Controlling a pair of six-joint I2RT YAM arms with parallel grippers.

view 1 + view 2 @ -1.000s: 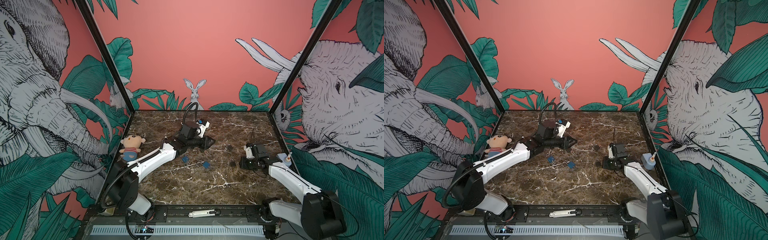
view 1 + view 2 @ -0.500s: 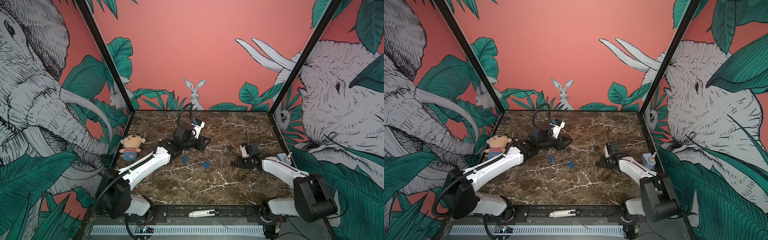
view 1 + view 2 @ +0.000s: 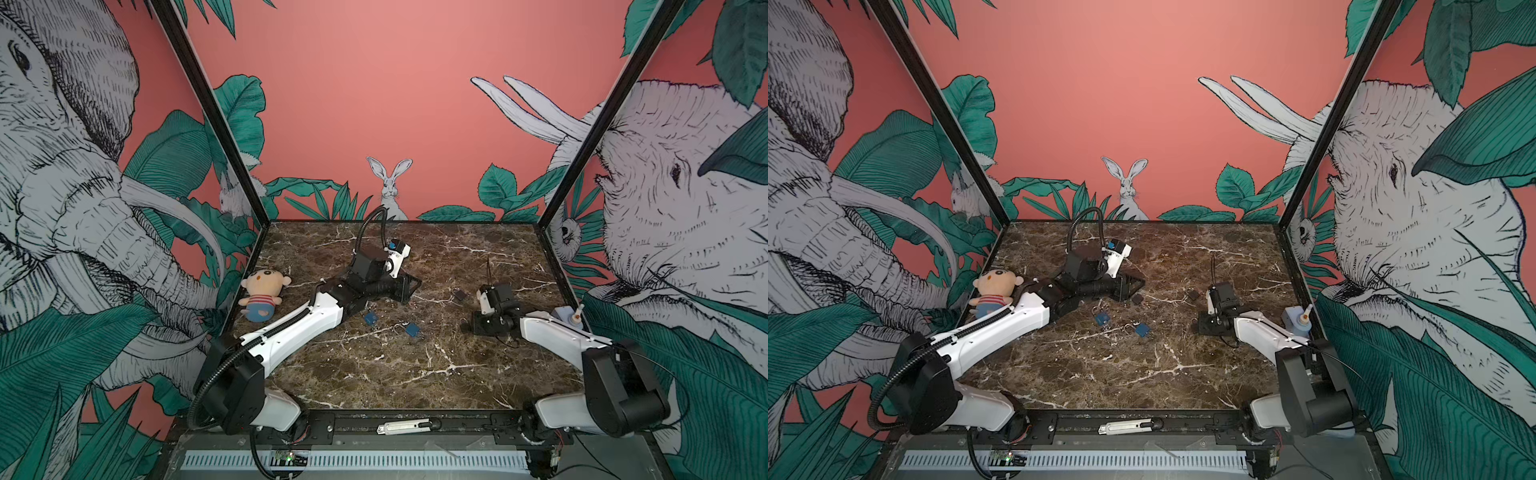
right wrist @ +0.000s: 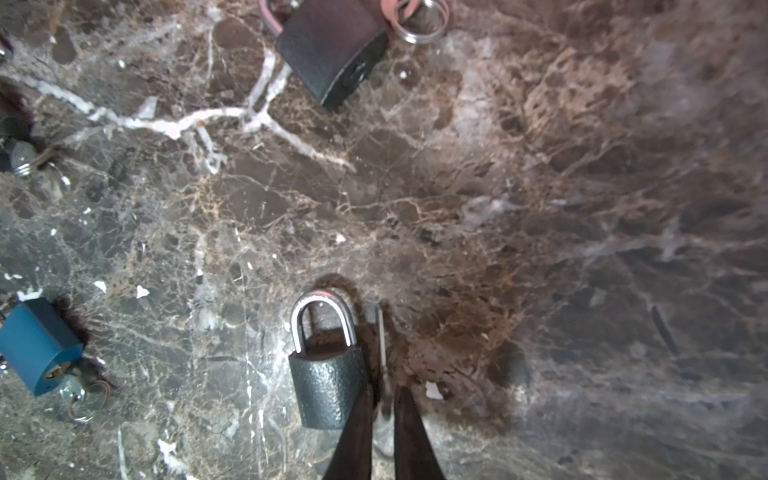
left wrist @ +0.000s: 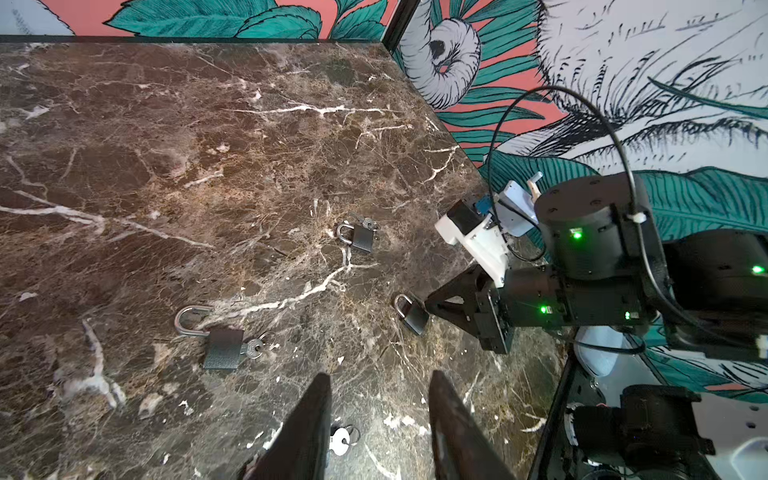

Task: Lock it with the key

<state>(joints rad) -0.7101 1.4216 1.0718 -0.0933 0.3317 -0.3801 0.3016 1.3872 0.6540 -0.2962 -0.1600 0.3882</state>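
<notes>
**Right gripper on key beside padlock; left gripper free**

You are working on a brown marble table [image 3: 395, 374] with white veins. It is boxed in by coral walls [image 3: 374, 104] painted with elephants, leaves and a rabbit. A doll [image 3: 264, 297] lies at the table's left edge, and two blue padlocks [image 3: 370, 318] lie near the middle.

Your right gripper [image 4: 384, 399] sits low over the right side of the table. Its jaws are open to a narrow slit, with the key [image 4: 380, 332] edge-on between them. The key runs just beside a black padlock [image 4: 328, 386], along one flank of its body.

Your left gripper [image 5: 379, 376] stands partly spread and holds nothing. A spare key [image 5: 340, 439] lies on the marble under its fingers.

The padlock lies flat with its shackle closed and pointing away from the right gripper. The key's long axis runs parallel to the padlock's, and its blade points toward the shackle end.
</notes>
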